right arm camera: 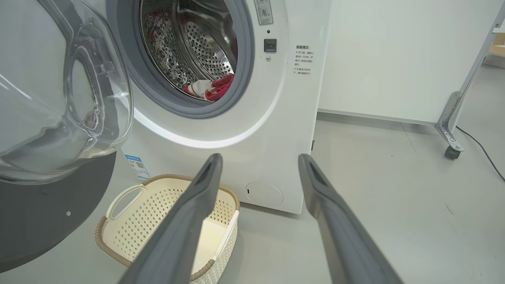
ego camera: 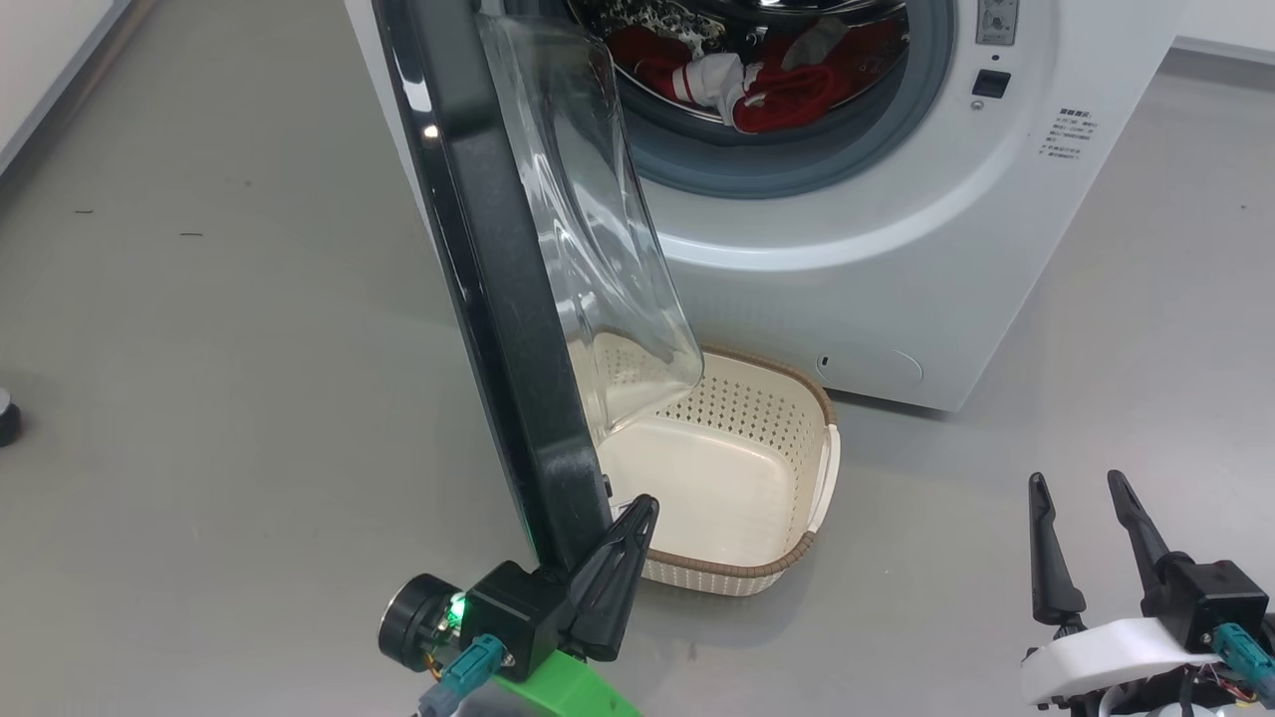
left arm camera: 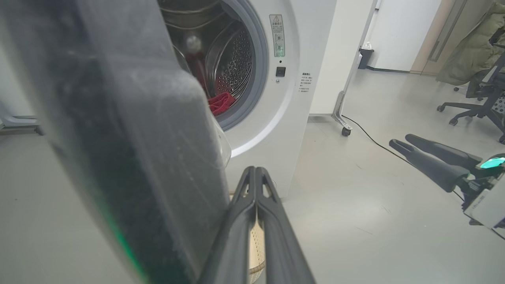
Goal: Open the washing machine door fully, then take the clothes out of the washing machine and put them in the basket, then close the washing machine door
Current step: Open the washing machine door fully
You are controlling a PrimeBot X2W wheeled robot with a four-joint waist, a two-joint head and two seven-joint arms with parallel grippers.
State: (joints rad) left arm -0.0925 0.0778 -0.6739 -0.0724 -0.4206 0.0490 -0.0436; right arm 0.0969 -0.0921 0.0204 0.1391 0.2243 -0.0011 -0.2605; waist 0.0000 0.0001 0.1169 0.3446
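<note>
The white washing machine (ego camera: 896, 249) stands with its washing machine door (ego camera: 498, 299) swung out, glossy black and seen edge-on, its clear glass bowl (ego camera: 588, 219) facing the drum. Red and white clothes (ego camera: 787, 80) lie in the steel drum, red clothes (left arm camera: 221, 103) showing at its lip, and clothes (right arm camera: 215, 88) sit low in the opening. The cream basket (ego camera: 797, 558) sits on the floor below the door, with nothing in it. My left gripper (ego camera: 642, 508) is shut, fingers pressed together right beside the door's lower edge on the basket side. My right gripper (ego camera: 1076, 483) hovers open at the lower right, holding nothing.
Grey floor spreads all around. A metal leg on a caster (left arm camera: 341, 118) with a black cable stands right of the machine. An office chair (left arm camera: 473, 106) and a small bin (left arm camera: 365, 57) are farther off. A dark round object (ego camera: 5, 418) sits at the left edge.
</note>
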